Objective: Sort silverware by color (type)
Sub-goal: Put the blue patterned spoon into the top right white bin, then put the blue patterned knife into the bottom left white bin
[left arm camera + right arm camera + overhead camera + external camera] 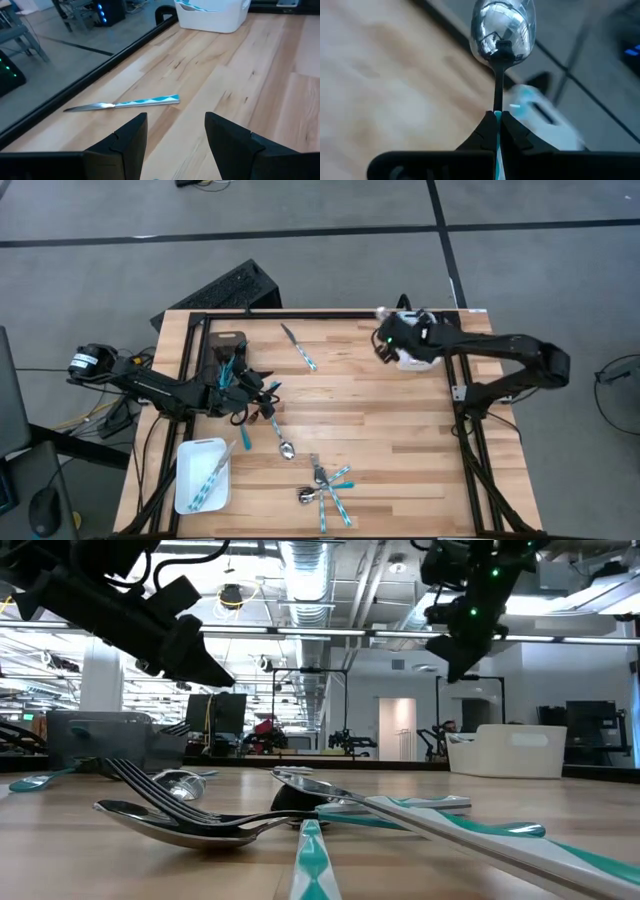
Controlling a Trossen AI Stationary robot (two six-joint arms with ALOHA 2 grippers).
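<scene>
My right gripper point(497, 116) is shut on a spoon whose shiny bowl point(502, 32) sticks out past the fingertips. In the high view it point(385, 340) hovers beside a white tray point(418, 358) at the table's far right. My left gripper point(175, 135) is open and empty, above the table near the dark grey tray point(226, 345), which holds teal-handled pieces. A teal-handled knife point(122, 103) lies flat ahead of it. A spoon point(283, 442) and a pile of silverware point(325, 485) lie nearer the front edge. My right gripper pinches the spoon's thin handle point(497, 100) between its two fingers, just behind the neck. The handle's teal part runs back between the fingers. The spoon lies along the fingers, its bowl pointing forward, lifted clear of the table.
A second white tray point(200, 473) with several teal-handled pieces stands at the front left. The far-right white tray also shows in the left wrist view point(212, 20), with teal handles in it. Bare wood lies across the table's middle and right point(400, 430).
</scene>
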